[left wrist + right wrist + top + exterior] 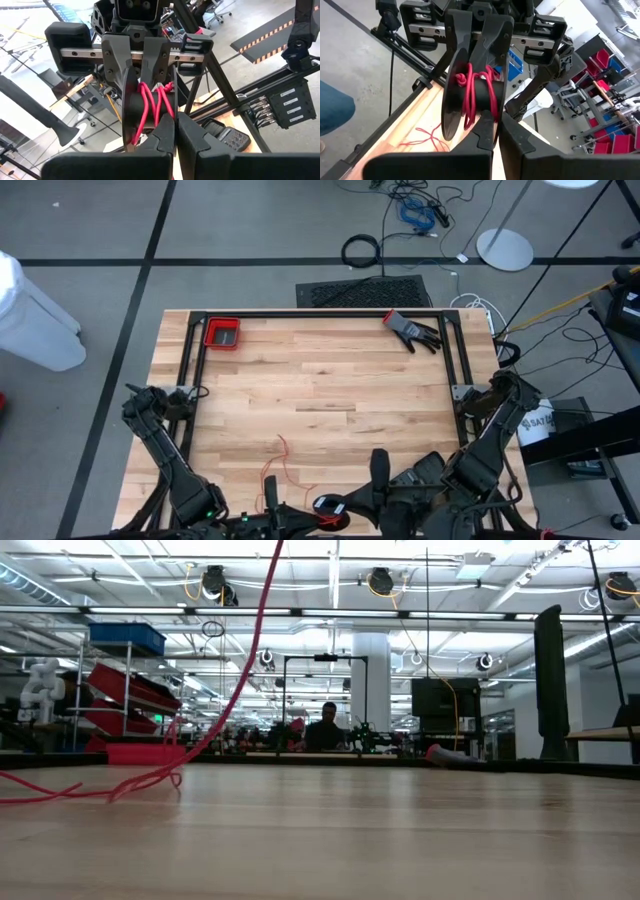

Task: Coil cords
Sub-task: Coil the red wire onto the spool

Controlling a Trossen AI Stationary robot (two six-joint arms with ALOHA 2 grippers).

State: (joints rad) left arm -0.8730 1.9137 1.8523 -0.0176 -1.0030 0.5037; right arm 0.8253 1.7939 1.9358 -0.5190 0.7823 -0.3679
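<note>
Cord (pixel 470 97) is partly wound on the spool (pixel 131 112) pinched between both clenched jaws, its loose tail (pixel 278 462) trailing on the desk (pixel 330 380) ahead of the left jaws.

You're looking at a pale wooden table (pixel 330 380) with a smooth matt grain; the red cord (pixel 470 95) looks like thin fibrous string, wound on a glossy black plastic spool (pixel 451 107)
</note>
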